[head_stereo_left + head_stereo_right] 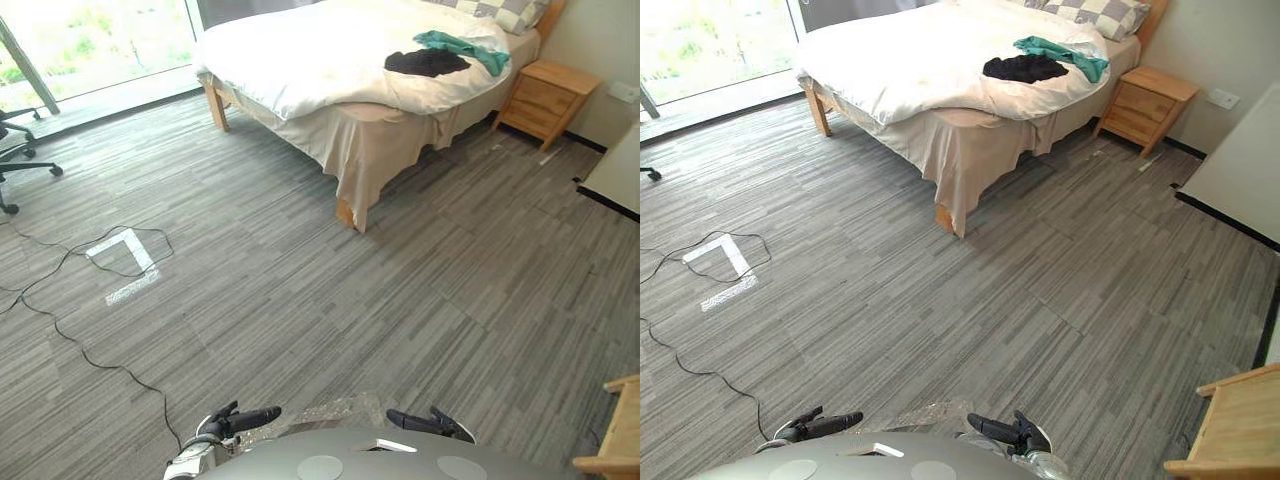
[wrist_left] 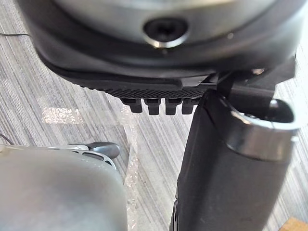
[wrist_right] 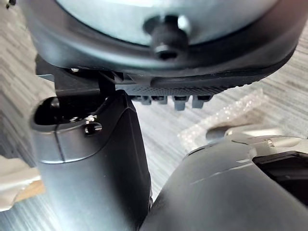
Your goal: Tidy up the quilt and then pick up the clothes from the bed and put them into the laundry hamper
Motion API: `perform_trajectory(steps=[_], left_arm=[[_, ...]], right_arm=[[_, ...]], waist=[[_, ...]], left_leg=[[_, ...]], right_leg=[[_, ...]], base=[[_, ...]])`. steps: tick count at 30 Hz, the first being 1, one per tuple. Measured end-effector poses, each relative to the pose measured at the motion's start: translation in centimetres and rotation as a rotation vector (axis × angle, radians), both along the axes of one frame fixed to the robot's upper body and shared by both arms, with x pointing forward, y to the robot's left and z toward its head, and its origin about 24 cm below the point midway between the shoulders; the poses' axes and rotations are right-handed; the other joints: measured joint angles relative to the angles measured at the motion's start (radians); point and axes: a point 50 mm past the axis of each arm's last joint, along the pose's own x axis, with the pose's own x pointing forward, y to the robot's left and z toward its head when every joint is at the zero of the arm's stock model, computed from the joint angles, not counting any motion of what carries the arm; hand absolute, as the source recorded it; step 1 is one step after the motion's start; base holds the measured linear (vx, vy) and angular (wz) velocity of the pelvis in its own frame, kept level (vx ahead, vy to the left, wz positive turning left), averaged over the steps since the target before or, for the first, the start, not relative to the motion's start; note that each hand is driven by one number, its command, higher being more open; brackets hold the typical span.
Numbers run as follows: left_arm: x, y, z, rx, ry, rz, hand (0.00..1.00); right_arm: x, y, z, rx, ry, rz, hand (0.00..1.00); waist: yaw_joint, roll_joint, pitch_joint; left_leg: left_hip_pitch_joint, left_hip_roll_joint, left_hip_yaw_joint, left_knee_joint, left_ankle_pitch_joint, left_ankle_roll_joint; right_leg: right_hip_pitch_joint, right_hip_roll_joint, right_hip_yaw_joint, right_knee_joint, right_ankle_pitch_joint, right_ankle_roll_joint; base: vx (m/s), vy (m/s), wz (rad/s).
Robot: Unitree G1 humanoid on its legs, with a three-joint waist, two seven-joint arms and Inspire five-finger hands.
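Entries, as we find them:
- Left hand (image 1: 240, 420): fingers straight, slack, holding nothing.
- Right hand (image 1: 432, 423): the same, empty, about a body-width from the left.
- Quilt (image 1: 320, 55): rumpled on the bed (image 1: 380, 140), far ahead of both hands.
- Black garment (image 1: 427, 63) and teal garment (image 1: 465, 45): touching each other on the quilt, ahead on the right hand's side.

We judge that quilt-tidying has not started. The next move calls for walking up to the bed.

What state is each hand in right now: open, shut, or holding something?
Left hand: open, fingers straight, holding nothing.
Right hand: open, fingers straight, holding nothing.
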Motion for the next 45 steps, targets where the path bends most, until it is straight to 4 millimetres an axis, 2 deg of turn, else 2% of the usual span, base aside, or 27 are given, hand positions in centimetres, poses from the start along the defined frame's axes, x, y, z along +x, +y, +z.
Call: perform_trajectory(steps=[6, 9, 12, 13, 15, 17, 18, 20, 21, 22, 23, 24, 25, 26, 27, 29, 30, 32, 35, 36, 37, 38, 39, 40, 41, 43, 45], left_arm=[[0.3, 1.5, 0.3, 0.064, 0.013, -0.006, 1.0], [0.8, 1.4, 0.4, 0.078, -0.004, 0.008, 1.0], [2.0, 1.0, 0.4, 0.087, -0.012, -0.032, 1.0], [2.4, 0.9, 0.4, 0.091, -0.016, -0.046, 1.0], [2.9, 0.8, 0.5, 0.099, -0.025, -0.054, 1.0], [2.6, 0.7, 0.3, 0.102, -0.013, -0.049, 1.0], [2.2, 0.3, 0.2, 0.092, -0.001, -0.046, 1.0], [0.7, -1.1, -0.3, 0.044, 0.031, -0.032, 1.0], [0.6, -1.4, -0.4, 0.019, 0.026, -0.023, 1.0], [0.9, -1.6, -0.3, 0.011, 0.003, -0.018, 1.0], [1.2, -2.0, -0.3, 0.003, -0.022, -0.016, 1.0], [1.4, -2.2, -0.2, 0.001, -0.041, -0.015, 1.0], [1.6, -1.8, -0.1, 0.0, -0.068, -0.006, 1.0], [1.9, -1.6, 0.1, -0.004, -0.093, 0.016, 1.0], [2.1, -1.3, 0.2, 0.002, -0.11, 0.03, 1.0], [3.4, -0.9, 0.8, 0.015, -0.185, 0.057, 1.0], [3.9, -0.9, 1.1, 0.007, -0.213, 0.075, 1.0], [5.0, -0.4, 1.8, 0.005, -0.287, 0.103, 1.0], [5.0, -0.4, 1.8, -0.01, -0.298, 0.141, 1.0], [4.8, -0.4, 1.7, -0.021, -0.297, 0.169, 1.0], [4.5, -0.4, 1.5, -0.024, -0.28, 0.186, 1.0], [4.3, 0.2, 1.5, -0.014, -0.269, 0.189, 1.0], [4.0, 1.4, 1.6, 0.025, -0.245, 0.183, 1.0], [3.7, 1.7, 1.5, 0.038, -0.228, 0.186, 1.0], [3.3, 2.4, 1.4, 0.063, -0.198, 0.19, 1.0], [2.5, 2.2, 1.0, 0.085, -0.149, 0.206, 1.0], [1.8, 1.3, 0.5, 0.072, -0.098, 0.204, 1.0]], right_arm=[[2.4, 0.9, 0.5, 0.02, -0.096, -0.099, 1.0], [2.6, 0.7, 0.6, 0.045, -0.127, -0.186, 1.0], [2.4, -0.1, 0.7, 0.079, -0.14, -0.33, 1.0], [2.3, -0.3, 0.8, 0.091, -0.151, -0.377, 1.0], [2.2, -0.5, 0.8, 0.098, -0.148, -0.458, 1.0], [1.3, -0.6, 0.7, 0.115, -0.135, -0.53, 1.0], [0.9, -0.6, 0.7, 0.12, -0.133, -0.558, 1.0], [0.8, -0.9, 0.8, 0.104, -0.134, -0.537, 1.0], [0.9, -1.4, 0.8, 0.068, -0.122, -0.488, 1.0], [0.9, -1.8, 0.9, 0.029, -0.105, -0.434, 1.0], [0.8, -2.1, 0.8, -0.008, -0.076, -0.393, 1.0], [0.8, -2.2, 0.7, -0.026, -0.061, -0.373, 1.0], [1.0, -2.8, 0.6, -0.061, -0.045, -0.319, 1.0], [0.8, -2.8, 0.4, -0.081, -0.011, -0.269, 1.0], [0.7, -2.7, 0.3, -0.089, 0.0, -0.244, 1.0], [1.6, -2.5, 0.6, -0.127, -0.052, -0.145, 1.0], [2.2, -2.4, 0.8, -0.13, -0.079, -0.135, 1.0], [4.3, -1.5, 1.2, -0.122, -0.146, -0.091, 1.0], [5.7, -0.1, 1.6, -0.081, -0.224, -0.06, 1.0], [6.2, 0.7, 1.7, -0.047, -0.252, -0.048, 1.0], [5.7, 1.6, 1.3, -0.007, -0.234, -0.056, 1.0], [5.7, 2.5, 1.1, 0.022, -0.218, -0.067, 1.0], [4.8, 3.6, 0.4, 0.068, -0.155, -0.097, 1.0], [4.7, 3.7, 0.3, 0.078, -0.136, -0.1, 1.0], [4.8, 3.8, 0.1, 0.076, -0.119, -0.107, 1.0], [5.2, 2.8, 0.3, 0.043, -0.138, -0.118, 1.0], [5.8, 1.5, 0.8, -0.01, -0.183, -0.092, 1.0]], waist=[[-0.043, -0.038, 0.103], [-0.046, -0.025, 0.121], [-0.047, 0.004, 0.145], [-0.05, 0.018, 0.155], [-0.063, 0.024, 0.189], [-0.081, 0.03, 0.232], [-0.088, 0.047, 0.231], [-0.129, 0.096, 0.195], [-0.128, 0.111, 0.185], [-0.127, 0.115, 0.175], [-0.127, 0.124, 0.167], [-0.126, 0.125, 0.17], [-0.123, 0.133, 0.178], [-0.111, 0.12, 0.186], [-0.097, 0.11, 0.192], [-0.036, 0.096, 0.197], [-0.02, 0.092, 0.199], [0.014, 0.056, 0.221], [0.042, 0.046, 0.222], [0.054, 0.045, 0.211], [0.077, 0.037, 0.18], [0.081, 0.015, 0.166], [0.066, -0.058, 0.138], [0.056, -0.07, 0.138], [0.033, -0.094, 0.141], [0.021, -0.078, 0.157], [0.012, -0.022, 0.168]], left_leg=[[-0.034, 0.031, 0.134, 0.076, -0.039, -0.01], [-0.018, 0.125, 0.171, 0.172, -0.106, -0.056], [-0.032, 0.224, 0.195, 0.223, -0.149, -0.121], [-0.042, 0.255, 0.208, 0.233, -0.162, -0.147], [-0.015, 0.282, 0.219, 0.252, -0.189, -0.193], [0.098, 0.318, 0.245, 0.263, -0.236, -0.263], [0.15, 0.351, 0.251, 0.26, -0.256, -0.284], [0.205, 0.433, 0.231, 0.271, -0.271, -0.191], [0.21, 0.467, 0.19, 0.302, -0.224, -0.155], [0.194, 0.49, 0.113, 0.359, -0.123, -0.1], [0.139, 0.507, 0.036, 0.484, -0.032, -0.082], [0.095, 0.509, -0.008, 0.589, -0.029, -0.112], [0.009, 0.481, -0.094, 0.803, -0.078, -0.172], [-0.082, 0.418, -0.136, 1.0, -0.157, -0.178], [-0.128, 0.388, -0.138, 1.072, -0.187, -0.171], [-0.366, 0.277, -0.073, 1.147, -0.256, -0.139], [-0.418, 0.256, -0.042, 1.113, -0.263, -0.128], [-0.505, 0.203, 0.092, 0.896, -0.243, -0.091], [-0.512, 0.168, 0.243, 0.49, -0.12, -0.028], [-0.519, 0.16, 0.278, 0.37, -0.1, 0.003], [-0.52, 0.143, 0.276, 0.316, -0.032, 0.09], [-0.515, 0.123, 0.268, 0.322, 0.038, 0.127], [-0.498, 0.073, 0.248, 0.336, 0.09, 0.182], [-0.48, 0.055, 0.229, 0.341, 0.103, 0.194], [-0.433, 0.019, 0.191, 0.368, 0.045, 0.165], [-0.293, -0.006, 0.138, 0.346, -0.016, 0.136], [-0.129, -0.008, 0.031, 0.258, -0.033, 0.11]], right_leg=[[-0.23, -0.034, -0.063, 0.382, -0.066, -0.021], [-0.276, -0.049, -0.163, 0.574, -0.091, -0.022], [-0.336, -0.066, -0.243, 0.449, -0.114, -0.011], [-0.368, -0.068, -0.244, 0.293, -0.081, 0.031], [-0.382, -0.085, -0.207, 0.096, 0.004, 0.058], [-0.368, -0.116, -0.161, 0.067, 0.026, 0.065], [-0.371, -0.109, -0.172, 0.142, 0.064, 0.048], [-0.436, -0.054, -0.192, 0.408, 0.001, -0.035], [-0.454, -0.034, -0.201, 0.501, -0.091, -0.057], [-0.443, -0.017, -0.214, 0.553, -0.165, -0.083], [-0.4, -0.001, -0.229, 0.533, -0.204, -0.097], [-0.361, 0.022, -0.226, 0.496, -0.205, -0.099], [-0.245, 0.064, -0.225, 0.381, -0.207, -0.105], [-0.106, 0.09, -0.223, 0.258, -0.197, -0.109], [-0.045, 0.097, -0.22, 0.203, -0.194, -0.109], [0.119, 0.126, -0.215, 0.076, -0.191, -0.102], [0.15, 0.131, -0.209, 0.057, -0.191, -0.101], [0.285, 0.123, -0.188, 0.034, -0.208, -0.071], [0.445, 0.124, -0.162, 0.025, -0.251, 0.0], [0.494, 0.128, -0.152, 0.021, -0.259, 0.012], [0.515, 0.122, -0.136, 0.043, -0.261, 0.011], [0.51, 0.097, -0.142, 0.08, -0.261, 0.01], [0.423, 0.021, -0.171, 0.305, -0.218, 0.025], [0.384, 0.0, -0.177, 0.428, -0.157, 0.032], [0.295, -0.05, -0.169, 0.658, -0.113, 0.058], [0.188, -0.079, -0.17, 0.845, -0.165, 0.062], [0.063, -0.076, -0.201, 0.823, -0.238, 0.045]], base=[[-0.05, -0.042, -0.58], [0.12, -0.133, -0.49], [0.28, -0.253, -0.42], [0.33, -0.265, -0.51], [0.43, -0.325, -0.35], [0.52, -0.416, -0.21], [0.6, -0.498, -0.05], [0.63, -0.486, 0.1], [0.65, -0.496, -0.06], [0.8, -0.589, -0.09], [0.68, -0.459, 0.02], [0.71, -0.392, 0.16], [0.7, -0.322, 0.23], [0.69, -0.299, 0.23], [0.66, -0.263, 0.17], [0.78, -0.303, -0.1], [0.79, -0.274, -0.36], [0.63, -0.173, -0.5], [0.73, -0.078, -0.65], [0.81, 0.049, -0.99], [0.86, 0.075, -0.92], [1.1, 0.143, -0.55], [0.93, 0.139, 0.01], [1.09, 0.193, 0.47], [0.72, 0.151, 0.61], [0.76, 0.143, 0.68], [0.82, 0.084, 1.15]])
